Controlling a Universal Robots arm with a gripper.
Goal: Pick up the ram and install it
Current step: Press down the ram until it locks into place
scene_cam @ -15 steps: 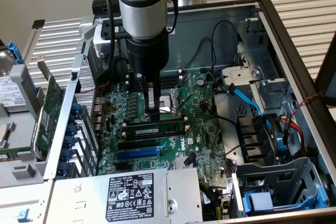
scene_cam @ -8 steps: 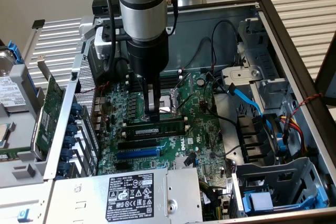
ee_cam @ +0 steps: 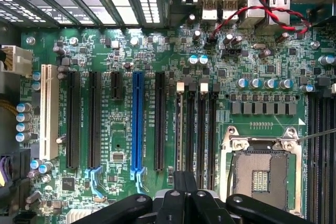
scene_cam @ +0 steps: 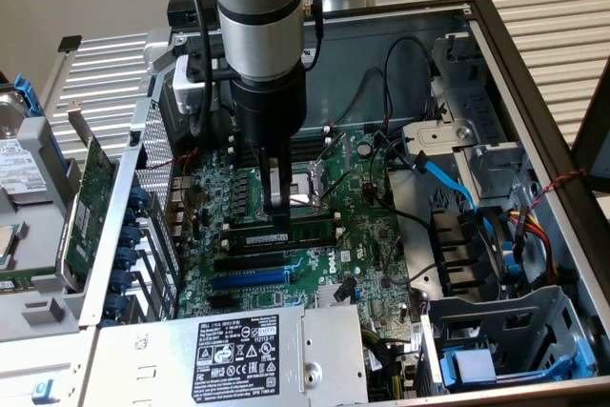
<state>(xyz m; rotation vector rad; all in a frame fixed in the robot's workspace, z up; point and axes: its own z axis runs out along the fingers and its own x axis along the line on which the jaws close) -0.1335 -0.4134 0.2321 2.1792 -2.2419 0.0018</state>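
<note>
The gripper [scene_cam: 277, 205] sits low over the motherboard [scene_cam: 367, 235], fingers pinched together on the top edge of the ram [scene_cam: 286, 233], which stands on edge in a black memory slot just beside the CPU socket [scene_cam: 307, 189]. In the wrist view the clenched fingers [ee_cam: 184, 192] line up with the ram [ee_cam: 179, 129] among the memory slots [ee_cam: 202, 129]; the blue expansion slot [ee_cam: 137, 124] lies nearby. Further out, the power supply [scene_cam: 238, 355] and a blue SATA cable [scene_cam: 448, 183] frame the case.
</note>
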